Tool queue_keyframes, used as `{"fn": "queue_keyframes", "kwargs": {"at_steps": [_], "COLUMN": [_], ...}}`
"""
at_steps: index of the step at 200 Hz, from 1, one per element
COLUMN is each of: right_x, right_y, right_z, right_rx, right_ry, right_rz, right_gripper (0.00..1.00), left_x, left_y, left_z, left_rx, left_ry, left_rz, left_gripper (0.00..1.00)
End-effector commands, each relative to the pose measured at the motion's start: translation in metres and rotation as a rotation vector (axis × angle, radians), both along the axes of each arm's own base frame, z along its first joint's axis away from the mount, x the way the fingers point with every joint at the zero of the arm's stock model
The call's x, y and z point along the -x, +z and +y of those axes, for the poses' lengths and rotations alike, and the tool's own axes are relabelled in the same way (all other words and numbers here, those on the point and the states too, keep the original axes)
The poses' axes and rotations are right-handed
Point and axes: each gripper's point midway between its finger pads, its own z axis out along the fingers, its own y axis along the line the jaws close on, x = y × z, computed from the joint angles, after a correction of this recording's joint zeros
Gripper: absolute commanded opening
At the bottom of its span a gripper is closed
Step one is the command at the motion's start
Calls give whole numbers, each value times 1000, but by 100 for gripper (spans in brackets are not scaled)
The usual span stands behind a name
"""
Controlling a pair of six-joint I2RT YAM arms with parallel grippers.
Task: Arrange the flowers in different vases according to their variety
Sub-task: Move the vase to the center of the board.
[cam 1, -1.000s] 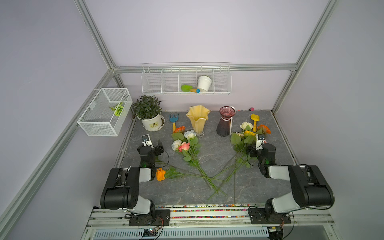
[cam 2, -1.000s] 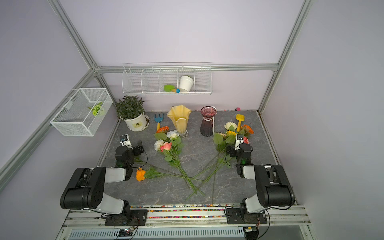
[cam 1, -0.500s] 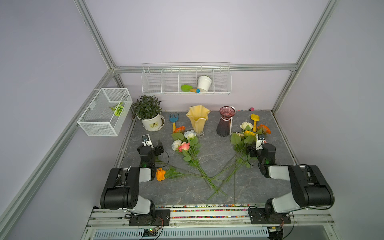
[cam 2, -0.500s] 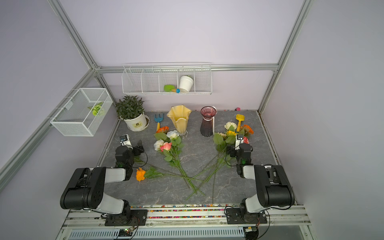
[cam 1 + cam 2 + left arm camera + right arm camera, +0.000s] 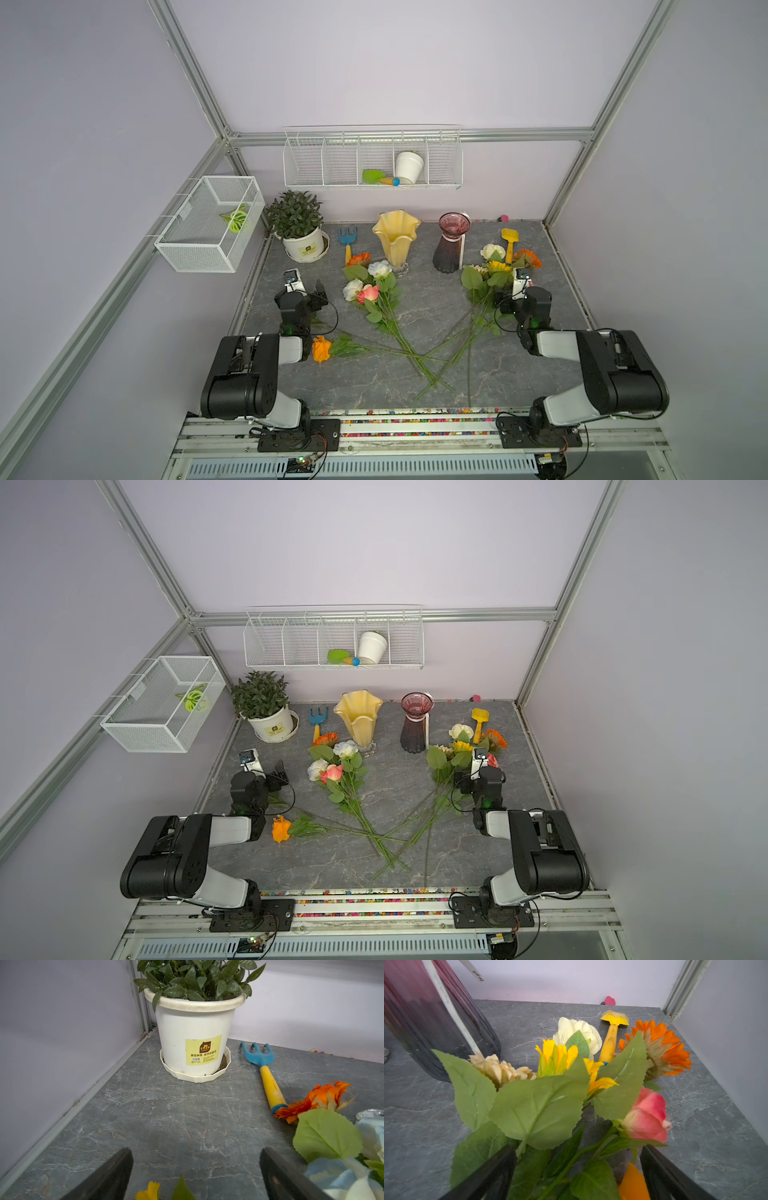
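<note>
Flowers lie on the grey table in two fans with their stems crossing near the front: roses left of centre, sunflower-like heads at the right, and a lone orange rose beside my left arm. The yellow vase and the purple vase stand empty behind them. My left gripper is open with a yellow flower and a leaf tip showing between its fingers, and white-blue roses beside one finger. My right gripper is open and straddles green stems and leaves, with a pink rose just ahead.
A potted plant stands at the back left, with a blue rake beside it. A yellow shovel lies at the back right. A wire shelf and a wire basket hang on the walls.
</note>
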Motion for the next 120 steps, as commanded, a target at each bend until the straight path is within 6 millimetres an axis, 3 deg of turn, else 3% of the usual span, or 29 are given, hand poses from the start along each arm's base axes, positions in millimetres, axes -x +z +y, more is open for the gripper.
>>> {"fn": "queue_keyframes", "kwargs": {"at_steps": [1, 19, 44, 81, 120], "right_x": [-6, 1, 14, 38, 60], "right_y": [20, 41, 78, 127, 159], "right_z": [-8, 3, 17, 59, 109], "right_rx": [3, 8, 8, -76, -126], "right_ry": [-62, 3, 39, 190, 326], "right_rz": [-65, -56, -29, -13, 121], "right_gripper": [97, 97, 97, 98, 99], "left_x": [3, 16, 35, 44, 56], "left_y": [19, 32, 73, 144, 182], "left_z": [18, 24, 31, 9, -14], "left_rx": [7, 1, -16, -12, 172], "left_ry": [101, 146, 235, 147, 22], "left_rz": [-65, -96, -186, -275, -270], "left_gripper": [100, 100, 100, 100, 100]}}
